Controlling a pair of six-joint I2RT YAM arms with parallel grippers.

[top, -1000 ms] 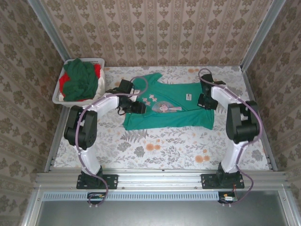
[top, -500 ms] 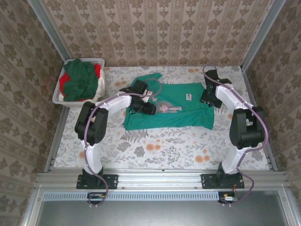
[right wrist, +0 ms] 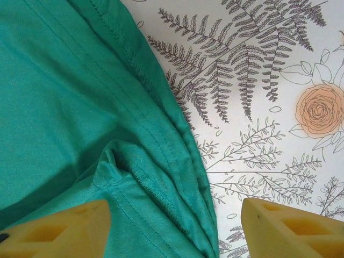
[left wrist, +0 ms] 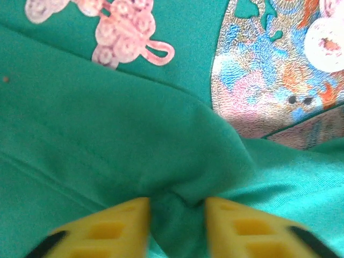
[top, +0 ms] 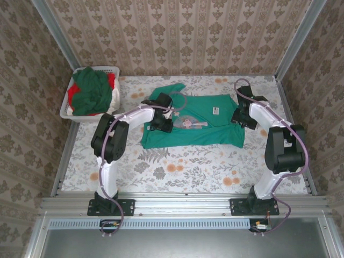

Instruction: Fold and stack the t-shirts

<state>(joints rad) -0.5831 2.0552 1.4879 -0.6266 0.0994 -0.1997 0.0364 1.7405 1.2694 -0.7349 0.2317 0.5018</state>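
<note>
shirt: teal-green cloth t-shirt (top: 207, 131) flat mid-worktop (top: 188, 169), long axis left-right | your left pincer (left wrist: 177, 223): closing on a shirt fold beside pink-grey chest print (left wrist: 279, 70) | right pincer (right wrist: 174, 226): wide, empty, over right hem

Nothing readable here: the white neck label (top: 215, 110) on the teal t-shirt (top: 207, 134), near the right gripper (top: 237, 116), is too small.

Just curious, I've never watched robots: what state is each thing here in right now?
teal t-shirt, spread on the table, one fold between the left fingers
left gripper, closing on teal t-shirt
right gripper, open over the shirt's edge
dark green shirt, heaped unfolded in basket
</note>
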